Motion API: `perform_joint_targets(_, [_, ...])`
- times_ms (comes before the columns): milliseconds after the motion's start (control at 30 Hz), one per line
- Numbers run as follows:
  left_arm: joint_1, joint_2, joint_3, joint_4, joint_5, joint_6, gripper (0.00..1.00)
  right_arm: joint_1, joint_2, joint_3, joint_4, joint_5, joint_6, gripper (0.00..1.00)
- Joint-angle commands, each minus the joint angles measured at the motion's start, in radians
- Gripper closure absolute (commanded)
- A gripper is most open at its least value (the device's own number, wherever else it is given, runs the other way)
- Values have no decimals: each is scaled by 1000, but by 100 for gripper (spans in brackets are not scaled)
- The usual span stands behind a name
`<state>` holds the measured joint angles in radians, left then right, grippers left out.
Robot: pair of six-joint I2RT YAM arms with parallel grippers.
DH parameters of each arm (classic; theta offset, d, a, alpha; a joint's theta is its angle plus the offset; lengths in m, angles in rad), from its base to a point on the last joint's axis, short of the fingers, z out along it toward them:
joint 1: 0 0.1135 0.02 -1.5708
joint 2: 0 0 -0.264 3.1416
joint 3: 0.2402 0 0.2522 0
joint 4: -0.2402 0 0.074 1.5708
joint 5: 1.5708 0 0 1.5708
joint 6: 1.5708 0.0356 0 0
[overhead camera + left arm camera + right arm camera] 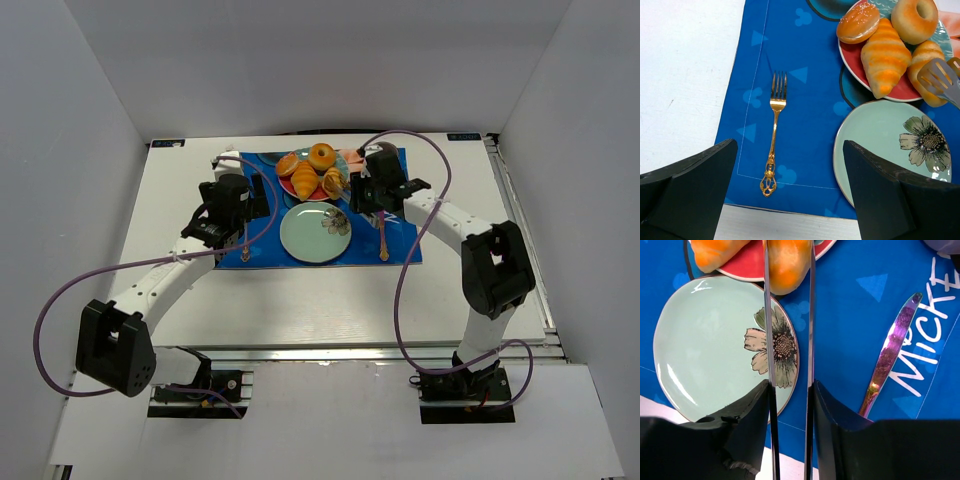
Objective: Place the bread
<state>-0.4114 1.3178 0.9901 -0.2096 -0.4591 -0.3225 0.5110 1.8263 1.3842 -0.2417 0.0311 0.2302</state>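
Observation:
The bread is a golden-orange croissant (789,262) at the near right edge of the red plate (309,195). It also shows in the left wrist view (924,57) and from above (333,183). My right gripper (790,390) is shut on metal tongs (811,315), and the two tong arms stand on either side of the croissant. I cannot tell whether the croissant is lifted off the plate. My left gripper (790,145) is open and empty, well above the blue mat (805,115) beside a gold fork (774,135).
The red plate also holds a second croissant (885,55), a ring doughnut (914,20) and a seeded bun (857,22). A mint-green flower plate (705,340) lies just in front of it. An iridescent knife (890,355) lies on the mat to the right.

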Motion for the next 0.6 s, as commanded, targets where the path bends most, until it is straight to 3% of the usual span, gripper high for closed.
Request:
perform_joint_targets(0, [6,-42,-4,9,2,-3,2,7,-27,52,-10,33,-3,68])
perform_joint_targets(67, [6,-38,-2,10,3,-3,2,7,-56,53,-18,50,-2,73])
perform_joint_targets(367, [5,-35,1,12,7,-3,2,7,-257,-2,-60,29,-55,74])
perform_joint_targets(567, [5,-31,2,21,16,-7,2,24,-426,-259,16,-154,-81,74])
